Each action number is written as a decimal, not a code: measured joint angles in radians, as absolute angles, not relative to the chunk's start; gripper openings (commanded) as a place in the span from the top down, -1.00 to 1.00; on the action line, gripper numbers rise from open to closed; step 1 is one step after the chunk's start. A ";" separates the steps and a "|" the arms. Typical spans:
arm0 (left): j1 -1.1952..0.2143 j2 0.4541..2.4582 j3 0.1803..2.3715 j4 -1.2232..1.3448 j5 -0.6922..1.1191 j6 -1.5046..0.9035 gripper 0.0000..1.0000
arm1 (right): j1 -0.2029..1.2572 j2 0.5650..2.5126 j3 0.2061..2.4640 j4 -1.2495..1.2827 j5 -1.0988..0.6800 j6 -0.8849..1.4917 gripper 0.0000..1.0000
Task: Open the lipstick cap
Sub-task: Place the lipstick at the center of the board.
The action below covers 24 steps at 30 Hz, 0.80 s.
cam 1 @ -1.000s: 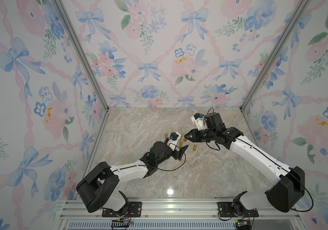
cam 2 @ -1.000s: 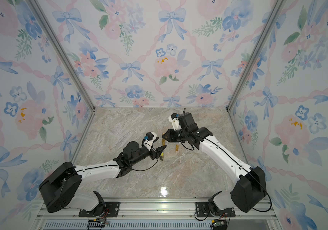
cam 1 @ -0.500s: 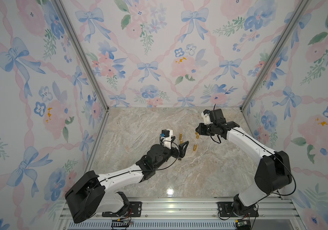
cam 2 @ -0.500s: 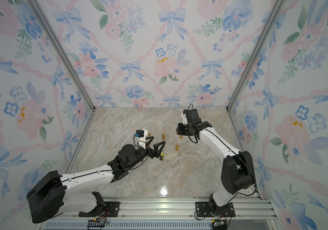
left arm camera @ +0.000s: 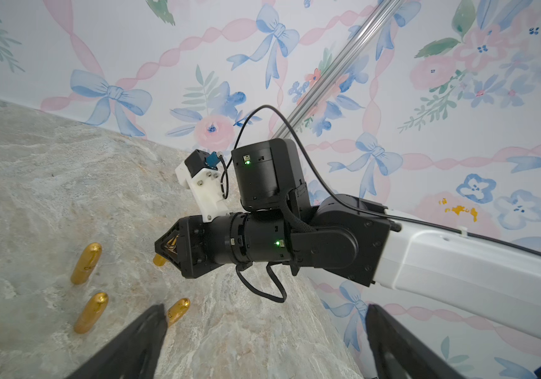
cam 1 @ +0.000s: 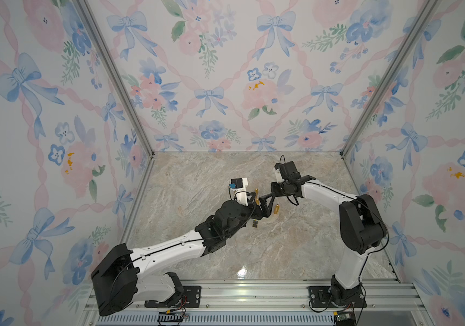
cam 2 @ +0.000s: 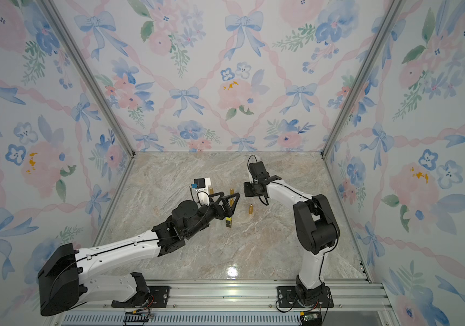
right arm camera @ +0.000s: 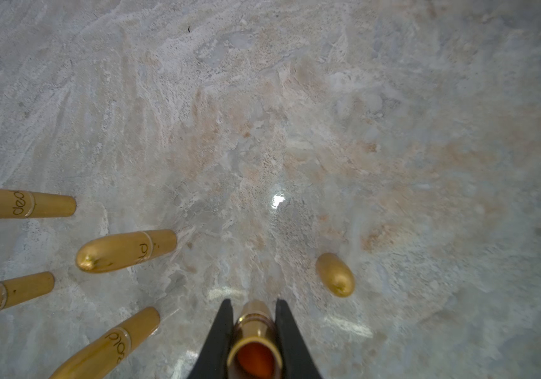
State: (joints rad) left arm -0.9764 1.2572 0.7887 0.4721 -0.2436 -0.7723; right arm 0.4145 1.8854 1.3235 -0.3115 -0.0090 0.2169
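Note:
My right gripper (right arm camera: 253,303) is shut on an uncapped gold lipstick (right arm camera: 254,331), whose orange-red stick shows in its open end. It hangs over the marble floor and appears in a top view (cam 2: 247,193) and the left wrist view (left arm camera: 161,252). My left gripper (cam 2: 233,206) stands wide open just left of it; its fingers (left arm camera: 151,328) hold nothing. A small dark-and-gold piece (cam 2: 228,223) lies on the floor below the left gripper. A capped gold lipstick stands on the floor near the held lipstick and shows in both top views (cam 1: 276,209) (cam 2: 250,209).
Several capped gold lipsticks (right arm camera: 128,249) stand on the marble floor (cam 2: 254,248) beside and behind the grippers, also in a top view (cam 2: 231,191). Flowered walls (cam 1: 225,84) enclose the floor on three sides. The arm bases sit on a metal rail (cam 1: 254,296) at the front.
A second ago the two grippers met, the left one mostly open next to the right. Now the left has opened wide, the grippers are apart, and the right arm's elbow has folded back.

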 measured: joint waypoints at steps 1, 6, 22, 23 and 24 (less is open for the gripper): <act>-0.980 1.257 0.794 0.465 -0.245 -0.772 -0.96 | 0.416 1.891 1.324 -0.301 -0.003 0.214 0.77; -0.991 1.251 0.809 0.446 -0.263 -0.772 -0.96 | 0.421 1.925 1.325 -0.259 0.018 0.200 0.77; -1.008 1.240 0.836 0.439 -0.288 -0.772 -0.96 | 0.430 1.958 1.325 -0.176 0.074 0.189 0.77; -1.008 1.240 0.839 0.437 -0.288 -0.772 -0.96 | 0.433 1.962 1.323 -0.169 0.080 0.189 0.77; -1.008 1.240 0.843 0.436 -0.288 -0.772 -0.96 | 0.434 1.966 1.320 -0.162 0.084 0.189 0.77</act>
State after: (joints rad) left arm -1.0084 1.2404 0.8429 0.4358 -0.2882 -0.7719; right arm 0.4343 1.9663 1.3197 -0.1623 0.0837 0.1886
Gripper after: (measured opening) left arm 0.980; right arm 0.204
